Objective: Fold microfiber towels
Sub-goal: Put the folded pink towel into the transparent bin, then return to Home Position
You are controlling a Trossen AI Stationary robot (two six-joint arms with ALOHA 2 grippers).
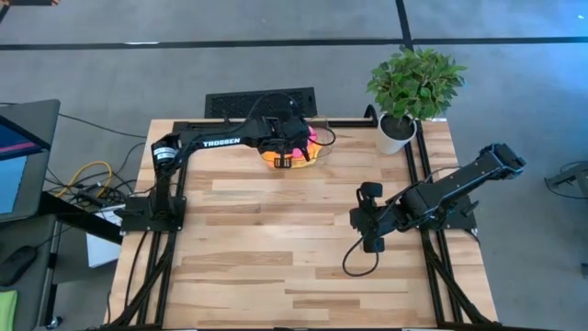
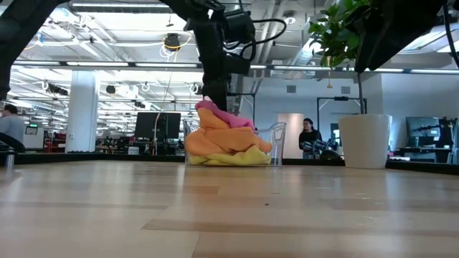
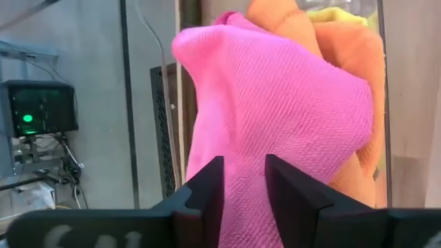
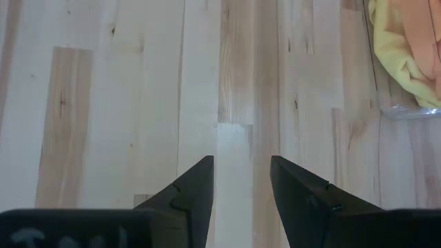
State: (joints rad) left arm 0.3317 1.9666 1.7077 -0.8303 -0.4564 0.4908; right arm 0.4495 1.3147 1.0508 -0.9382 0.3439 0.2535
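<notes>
- My left arm reaches from its base at the desk's (image 1: 276,230) left edge across to the far edge, where my left gripper (image 1: 283,162) hangs over the clear plastic bin (image 2: 276,140)
- In my left wrist view, my left fingers (image 3: 207,189) stand a little apart with the hot pink towel (image 3: 275,117) between them; the pink cloth fills the gap, but I cannot tell whether I am pinching it or only straddling it
- The bin sits at the far edge of the desk, near the middle, and all the towels I can see are heaped in it
- In the low view the pink towel (image 2: 219,115) lies on top of the heap and rises above the bin's rim, right under my left gripper (image 2: 215,93)
- Below it is a bunched orange towel (image 2: 222,140), and the yellow towel (image 2: 237,159) lies at the bottom against the bin's wall
- I cannot tell whether the orange is one cloth or two
- A potted plant (image 1: 413,87) in a white pot stands at the far right corner of the desk, just beside the bin
- My right arm waits near the desk's right edge, and my right gripper (image 4: 241,186) hovers over bare wood with its fingers released and nothing between them
- Past my right fingers (image 4: 196,186) a corner of the bin shows with yellow and orange cloth in it, well apart from them
</notes>
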